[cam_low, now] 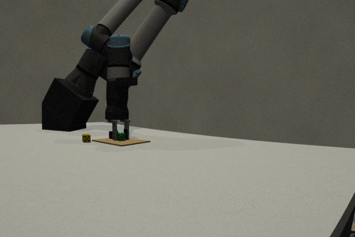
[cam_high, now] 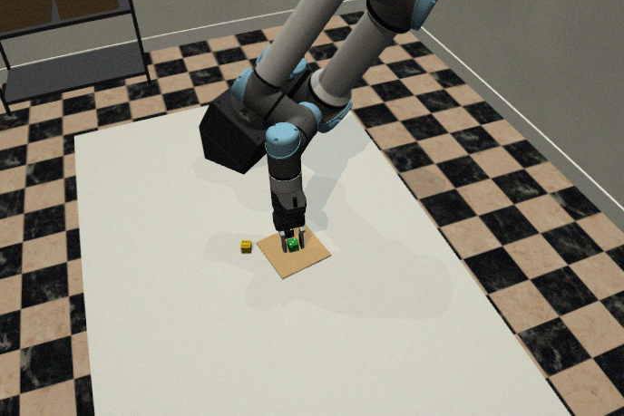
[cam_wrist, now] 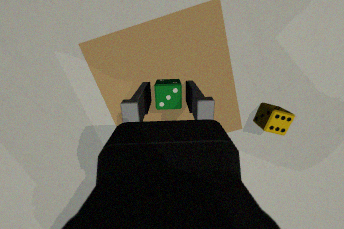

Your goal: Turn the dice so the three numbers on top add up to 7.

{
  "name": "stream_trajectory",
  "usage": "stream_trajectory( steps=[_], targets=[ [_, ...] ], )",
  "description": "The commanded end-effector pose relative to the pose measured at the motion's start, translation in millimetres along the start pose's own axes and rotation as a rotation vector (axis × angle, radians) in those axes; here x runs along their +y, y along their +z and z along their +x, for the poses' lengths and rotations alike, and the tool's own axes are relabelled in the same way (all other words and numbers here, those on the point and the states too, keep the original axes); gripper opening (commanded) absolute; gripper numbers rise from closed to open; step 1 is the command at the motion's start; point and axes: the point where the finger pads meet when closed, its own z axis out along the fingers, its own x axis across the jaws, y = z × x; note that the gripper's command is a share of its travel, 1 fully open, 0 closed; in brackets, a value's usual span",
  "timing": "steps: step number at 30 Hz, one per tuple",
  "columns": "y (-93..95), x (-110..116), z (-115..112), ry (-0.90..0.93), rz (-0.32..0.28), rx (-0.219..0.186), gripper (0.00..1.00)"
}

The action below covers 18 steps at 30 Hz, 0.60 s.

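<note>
The green die (cam_high: pixel 292 245) (cam_low: pixel 121 136) (cam_wrist: pixel 168 94) sits on the tan mat (cam_high: pixel 293 264) (cam_low: pixel 122 143) (cam_wrist: pixel 165 46), between the open fingers of the gripper (cam_high: pixel 292 245) (cam_low: pixel 121 138) (cam_wrist: pixel 168 91), a gap at either side; the yellow die (cam_high: pixel 246 246) (cam_low: pixel 86 138) (cam_wrist: pixel 274 119) lies off the mat; the wrist points down, the arm (cam_high: pixel 305 26) (cam_low: pixel 126 8) folded high above.

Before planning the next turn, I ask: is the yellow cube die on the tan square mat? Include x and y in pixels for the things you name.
No, the yellow cube die (cam_high: pixel 246 246) (cam_low: pixel 86 138) (cam_wrist: pixel 278 121) sits beside the tan square mat (cam_high: pixel 285 265) (cam_low: pixel 123 142) (cam_wrist: pixel 175 46).
</note>
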Motion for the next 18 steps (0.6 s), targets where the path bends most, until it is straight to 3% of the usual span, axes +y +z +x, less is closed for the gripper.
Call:
stream_trajectory(
  steps=[1,18],
  targets=[
    [-0.2,-0.3,0.1,0.0,0.001,0.0,0.79],
    [-8.1,-0.3,0.1,0.0,0.001,0.0,0.79]
  ],
)
